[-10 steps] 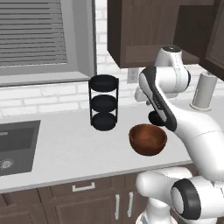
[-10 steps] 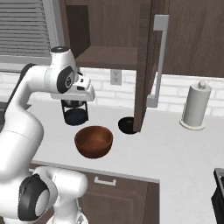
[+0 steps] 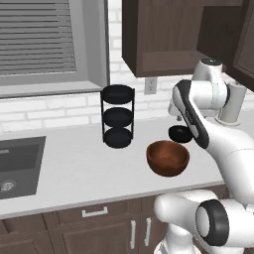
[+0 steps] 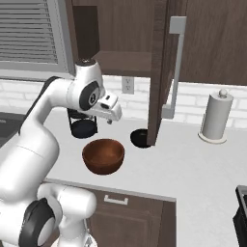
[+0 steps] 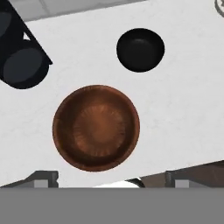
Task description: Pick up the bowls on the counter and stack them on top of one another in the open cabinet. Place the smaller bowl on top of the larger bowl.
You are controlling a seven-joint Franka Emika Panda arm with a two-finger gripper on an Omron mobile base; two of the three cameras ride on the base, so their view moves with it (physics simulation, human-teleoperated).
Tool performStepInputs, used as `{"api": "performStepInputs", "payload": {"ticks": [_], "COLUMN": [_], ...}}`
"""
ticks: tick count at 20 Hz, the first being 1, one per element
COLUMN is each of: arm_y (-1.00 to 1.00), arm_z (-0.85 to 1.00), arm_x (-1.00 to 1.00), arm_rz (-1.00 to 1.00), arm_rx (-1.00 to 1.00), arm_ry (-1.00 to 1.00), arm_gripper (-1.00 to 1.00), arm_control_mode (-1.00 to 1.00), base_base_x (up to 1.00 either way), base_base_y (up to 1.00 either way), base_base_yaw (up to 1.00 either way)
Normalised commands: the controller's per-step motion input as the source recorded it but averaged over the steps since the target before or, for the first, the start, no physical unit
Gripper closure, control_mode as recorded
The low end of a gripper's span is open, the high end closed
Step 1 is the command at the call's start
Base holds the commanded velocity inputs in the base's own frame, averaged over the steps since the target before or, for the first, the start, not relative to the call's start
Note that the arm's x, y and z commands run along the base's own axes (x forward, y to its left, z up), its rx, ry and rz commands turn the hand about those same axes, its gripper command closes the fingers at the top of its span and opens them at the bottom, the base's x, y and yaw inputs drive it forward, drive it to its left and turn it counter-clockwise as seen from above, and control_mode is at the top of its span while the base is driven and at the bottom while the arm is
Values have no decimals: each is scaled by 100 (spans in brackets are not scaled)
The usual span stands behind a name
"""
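since half a second ago the hand has dropped a little and swung out over the surface, so it now hangs above the reddish-brown bowl instead of nearer the black three-tier rack; neither bowl has shifted

from the hand camera the large wooden-looking bowl lies almost straight under the jaws, upright and with nothing in it, its rim whole and round. the small black bowl sits beyond it and off to one side, well apart from the brown one, also upright on the pale surface. the rack's round trays show at the far corner on the other side

in the right base camera the brown bowl rests near the front edge of the surface, below the hand, and the black bowl sits further back, just beside the foot of the open cabinet door. the cabinet stands open above, its bottom shelf bare. a paper towel roll stands far off to the side

the fingertips barely show, so whether the jaws are spread or closed cannot be told; nothing is held between them
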Motion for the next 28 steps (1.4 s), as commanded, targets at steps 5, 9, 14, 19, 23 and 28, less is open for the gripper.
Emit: {"api": "performStepInputs", "payload": {"ticks": [5, 9, 14, 19, 23, 28], "arm_y": [-100, -62, -1, 0, -11, -32], "arm_z": [-16, -21, -56, -59, -40, -43], "arm_x": [0, 28, 40, 47, 50, 49], "arm_rz": [-37, -17, 0, -3, -1, -5], "arm_rx": [18, 7, -2, -1, 0, 0], "arm_ry": [0, 2, 0, 0, 0, 0], "arm_gripper": [-100, -100, -100, -100, -100, -100], "arm_control_mode": [-100, -100, -100, -100, -100, -100], "base_base_x": [0, 0, 0, 0, 0, 0], "base_base_y": [0, 0, 0, 0, 0, 0], "base_base_yaw": [0, 0, 0, 0, 0, 0]}}
